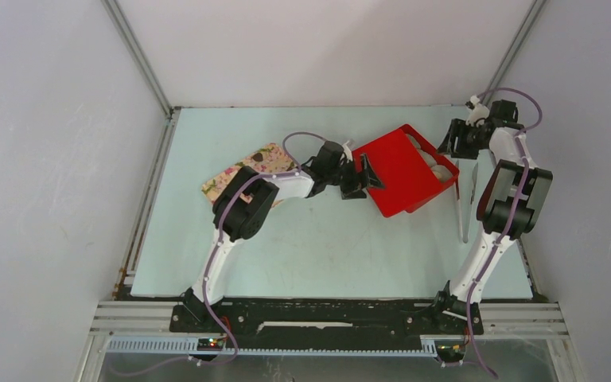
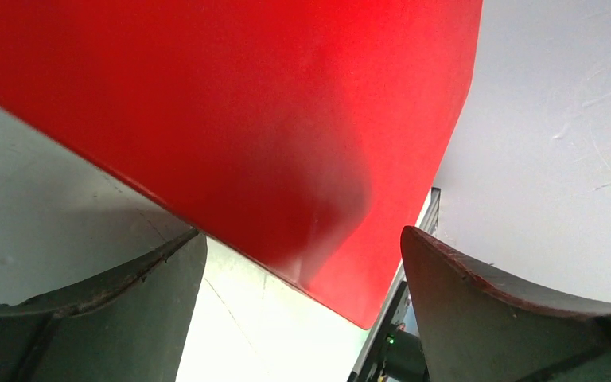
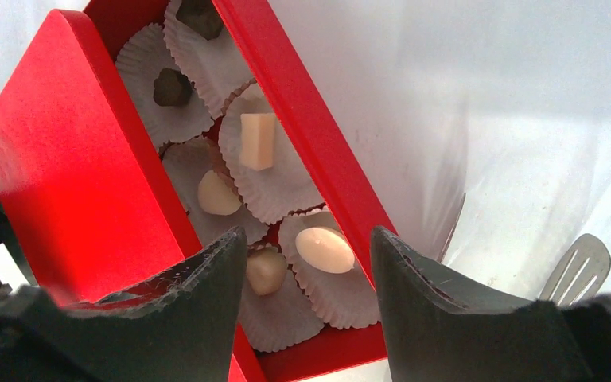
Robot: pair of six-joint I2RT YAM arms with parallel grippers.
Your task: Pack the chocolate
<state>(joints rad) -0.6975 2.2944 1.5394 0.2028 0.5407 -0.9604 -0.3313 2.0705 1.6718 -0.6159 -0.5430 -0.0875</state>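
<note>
Peeking past the red lid (image 3: 71,175): chocolate (image 3: 257,140)

Surface: pale blue-green table (image 1: 326,255), scuffed and marked across its middle.

Item one: red box (image 1: 402,171), set askew on the table. Its left edge is just ahead of the left claw (image 1: 363,177), and its far-right end is under the right claw (image 1: 453,143). Whether it rests flat cannot be told.

Item two: floral tray (image 1: 243,173), well to the left of the left claw, partly hidden by that arm.

Item three: metal utensil (image 3: 577,267) with a slotted end, lying just right of the box, near the right claw.
</note>
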